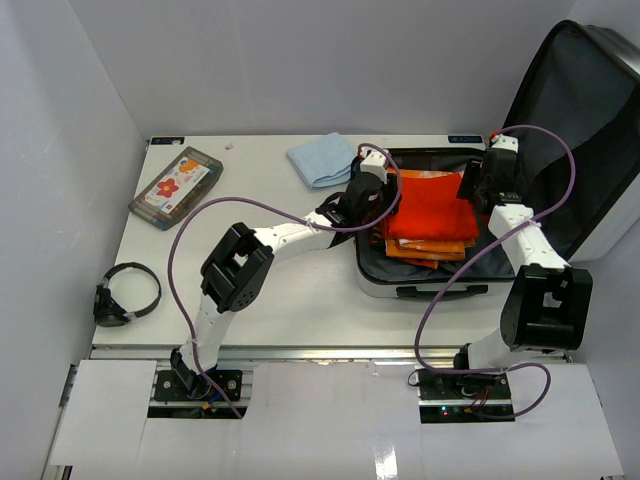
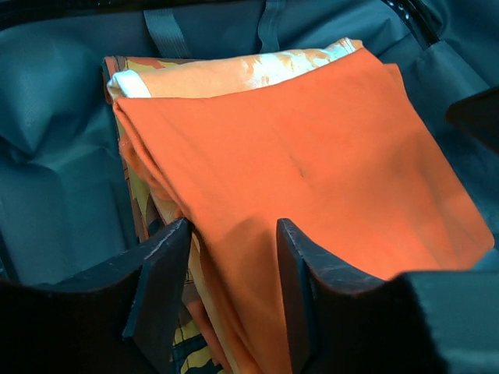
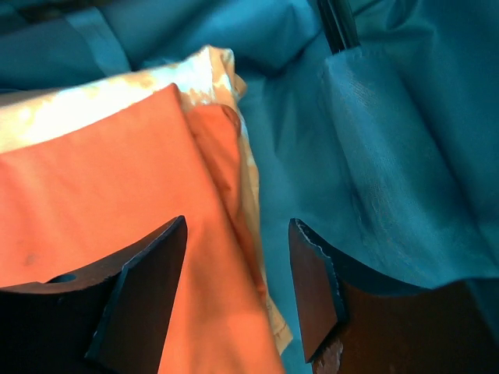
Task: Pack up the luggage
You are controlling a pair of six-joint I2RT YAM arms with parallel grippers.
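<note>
Small hard-shell suitcase, glossy black-to-white shell, slack dark grey fabric lining, lies open on the right of the matte white counter, lid raised. Inside is a flat stack of folded soft orange cloths, with patterned pieces underneath. Left gripper jaws are spread over the stack's left edge. Right gripper jaws are spread over its right edge. Folded light blue cloth lies just beside the suitcase's far left corner. Plain pale grey walls.
</note>
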